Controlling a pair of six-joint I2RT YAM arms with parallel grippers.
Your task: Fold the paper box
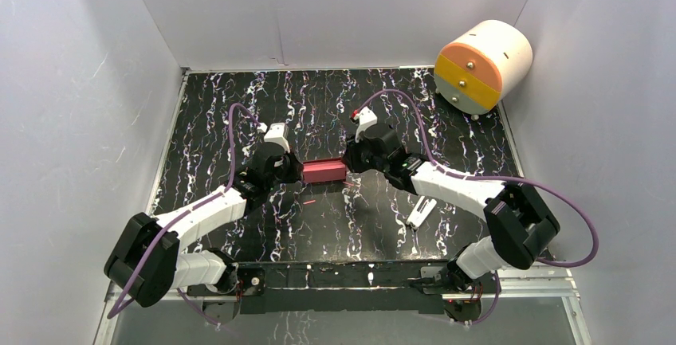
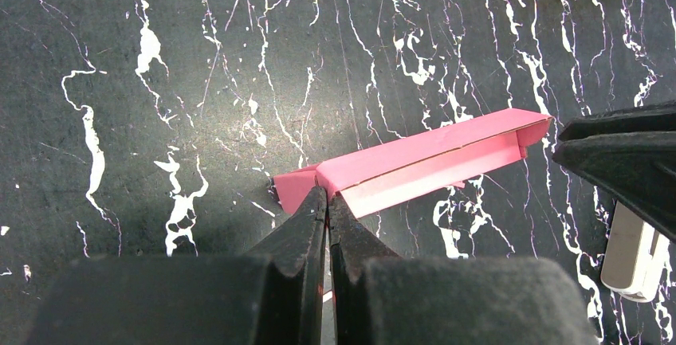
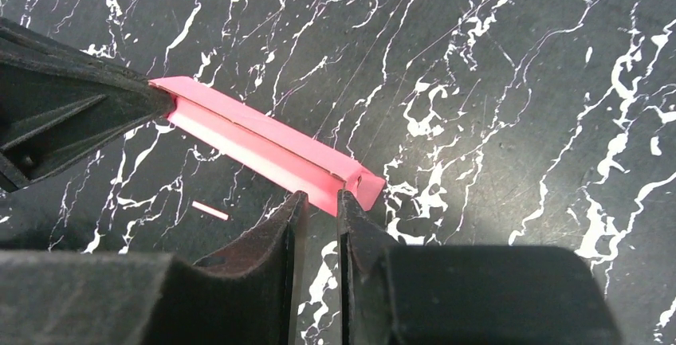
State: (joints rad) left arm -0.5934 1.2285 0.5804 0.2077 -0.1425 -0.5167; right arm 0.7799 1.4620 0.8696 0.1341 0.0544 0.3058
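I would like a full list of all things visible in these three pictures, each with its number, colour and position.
box: one, pink-red, table centre, between the two claws
scraps: two, pink, tiny, on the table beside the box
clip: one, white, on the table, right of the box and nearer
cylinder: one, white with orange and yellow face, far right corner
table: one, black with white veins
walls: white, on three sides
cables: two, purple, one per side
arms: two, white and black, near edge
left claw: black, shut on the box's left end
right claw: black, at the box's right end, narrow gap, grip unclear
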